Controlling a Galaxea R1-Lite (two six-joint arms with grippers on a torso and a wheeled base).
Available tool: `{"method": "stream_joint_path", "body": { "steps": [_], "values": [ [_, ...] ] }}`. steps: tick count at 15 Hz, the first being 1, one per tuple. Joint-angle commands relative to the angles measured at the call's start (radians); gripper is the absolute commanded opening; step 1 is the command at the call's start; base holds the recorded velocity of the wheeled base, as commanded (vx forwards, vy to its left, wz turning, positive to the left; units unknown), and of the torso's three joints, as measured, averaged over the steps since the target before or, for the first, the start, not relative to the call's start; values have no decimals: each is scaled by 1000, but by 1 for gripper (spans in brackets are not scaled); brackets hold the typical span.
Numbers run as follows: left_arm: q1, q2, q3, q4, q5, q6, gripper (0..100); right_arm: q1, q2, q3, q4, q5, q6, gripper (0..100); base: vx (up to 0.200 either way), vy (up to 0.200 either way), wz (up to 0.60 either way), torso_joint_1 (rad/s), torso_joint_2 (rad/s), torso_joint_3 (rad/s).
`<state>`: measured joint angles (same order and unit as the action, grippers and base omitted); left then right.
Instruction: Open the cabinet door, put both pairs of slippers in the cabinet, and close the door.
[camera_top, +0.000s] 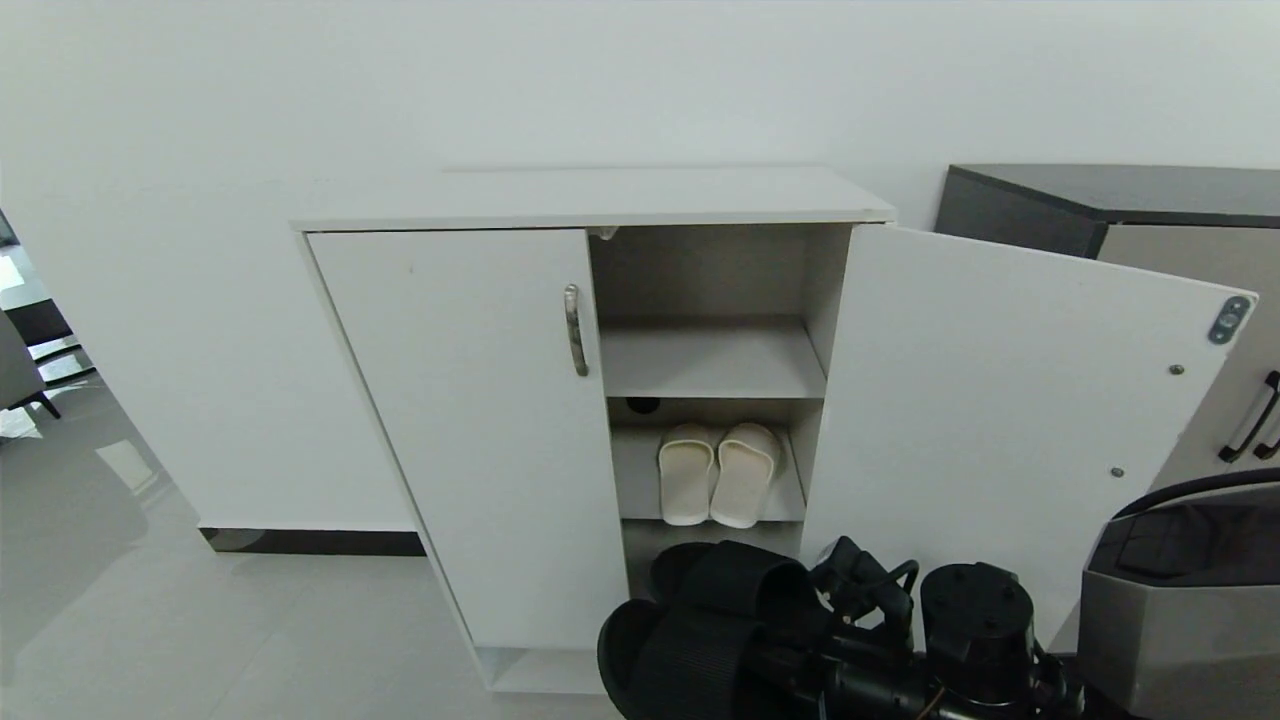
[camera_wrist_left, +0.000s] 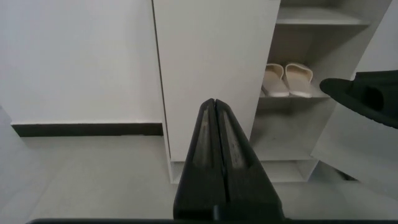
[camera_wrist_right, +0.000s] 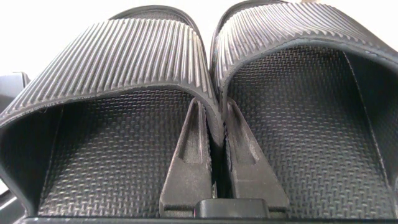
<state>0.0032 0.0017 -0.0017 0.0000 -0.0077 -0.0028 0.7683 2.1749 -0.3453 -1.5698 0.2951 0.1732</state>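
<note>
The white cabinet (camera_top: 450, 420) stands against the wall with its right door (camera_top: 1000, 400) swung open and its left door shut. A pair of cream slippers (camera_top: 715, 470) lies on the middle shelf (camera_wrist_left: 288, 79). My right gripper (camera_wrist_right: 214, 155) is shut on the black slippers (camera_top: 710, 620), pinching their two inner sides together in front of the cabinet's lower opening (camera_wrist_right: 155, 74). My left gripper (camera_wrist_left: 216, 155) is shut with nothing in it, held low before the shut left door.
A dark cabinet (camera_top: 1120, 210) with black handles stands to the right behind the open door. The upper shelf (camera_top: 710, 355) is bare. Grey tiled floor (camera_top: 200, 620) stretches to the left, with chair legs far left.
</note>
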Motion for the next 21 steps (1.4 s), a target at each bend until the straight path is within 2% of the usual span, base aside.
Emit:
{"method": "stream_joint_path", "body": {
  "steps": [1,4,5,6,8,10,11,12,13,15,17,21],
  "values": [
    [0,0,0,0,0,0,0,3,-1,2,-1,-2,-18,0,0,0,0,-124,442,300],
    [0,0,0,0,0,0,0,26,-14,5,-1,-16,-26,0,0,0,0,-48,165,116],
    [0,1,0,0,0,0,0,40,-49,-31,-1,-74,-21,0,0,0,0,-12,51,41],
    [0,0,0,0,0,0,0,72,-89,-83,68,-174,-17,0,0,0,0,0,0,0],
    [0,0,0,0,0,0,0,160,-259,-274,471,-445,-8,0,0,0,0,0,0,0],
    [0,0,0,0,0,0,0,230,-392,-471,863,-594,43,0,0,0,0,0,0,0],
    [0,0,0,0,0,0,0,252,-420,-570,1025,-666,71,0,0,0,0,0,0,0],
    [0,0,0,0,0,0,0,272,-423,-682,1188,-795,126,0,0,0,0,0,0,0],
    [0,0,0,0,0,0,0,276,-402,-750,1243,-898,155,0,0,0,0,0,0,0],
    [0,0,0,0,0,0,0,266,-317,-781,1202,-1074,152,0,0,0,0,0,0,0],
    [0,0,0,0,0,0,0,266,-277,-782,1107,-1091,123,0,0,0,0,0,0,0],
    [0,0,0,0,0,0,0,232,-173,-917,1097,-1128,141,0,0,0,0,0,0,0]
  ]
}}
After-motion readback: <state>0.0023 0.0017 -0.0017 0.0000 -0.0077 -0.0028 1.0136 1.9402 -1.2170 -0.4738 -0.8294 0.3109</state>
